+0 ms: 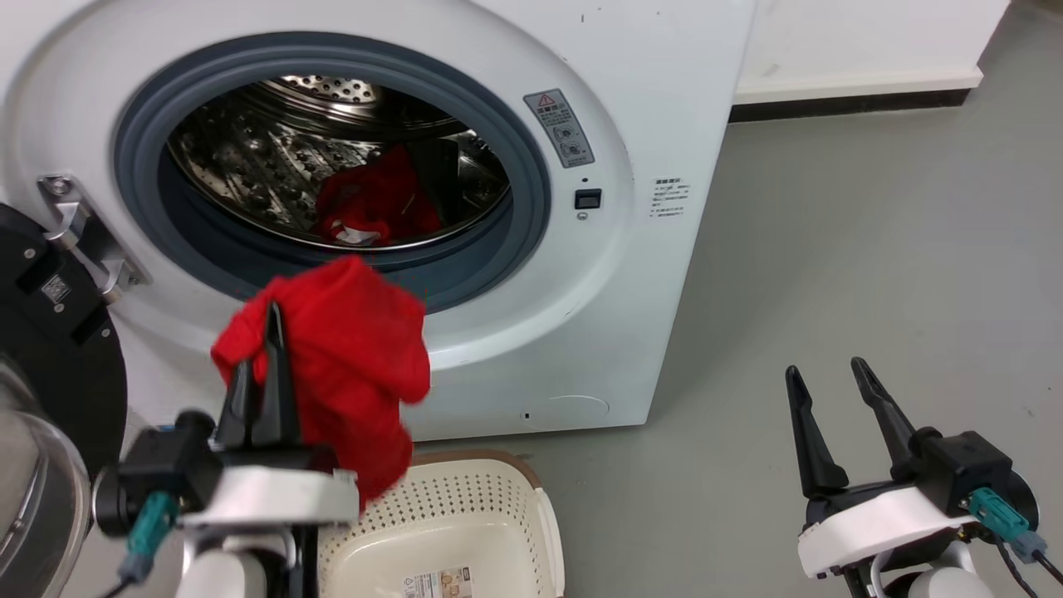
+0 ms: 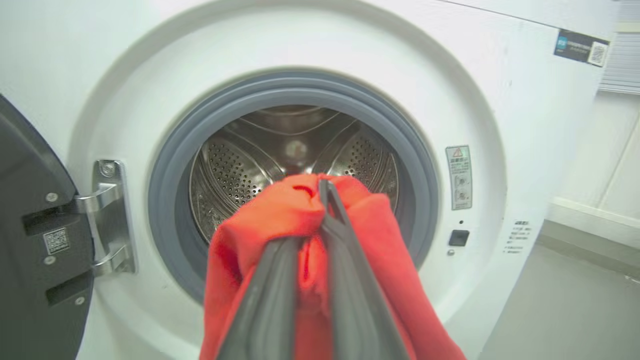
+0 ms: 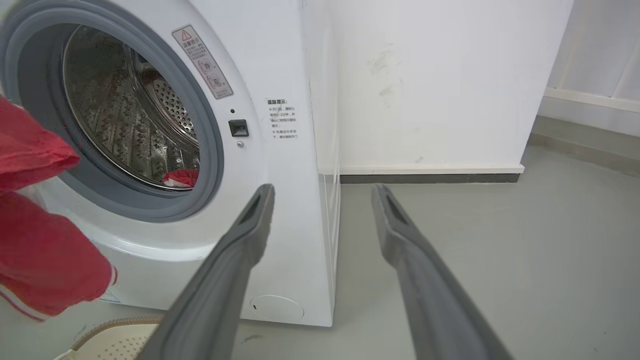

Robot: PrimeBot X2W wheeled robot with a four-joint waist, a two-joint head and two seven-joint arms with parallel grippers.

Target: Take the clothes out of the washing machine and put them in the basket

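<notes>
The white washing machine point(image 1: 631, 249) stands with its porthole open. One red garment point(image 1: 375, 203) lies low in the steel drum point(image 1: 249, 166). My left gripper point(image 1: 272, 311) is shut on another red garment point(image 1: 349, 357), which hangs in front of the porthole and above the basket point(image 1: 465, 531). The left wrist view has that garment point(image 2: 280, 220) bunched around the fingers with the drum point(image 2: 235, 170) behind. My right gripper point(image 1: 826, 370) is open and empty over the floor to the right. In the right wrist view the hanging garment point(image 3: 40, 250) is at the left and the basket's rim point(image 3: 115, 332) at the bottom.
The washer's black-framed door point(image 1: 50, 349) hangs open at the left on its metal hinge point(image 1: 83, 237). Grey floor point(image 1: 872, 266) stretches to the right of the machine. A white wall with a dark baseboard point(image 1: 847, 104) runs behind.
</notes>
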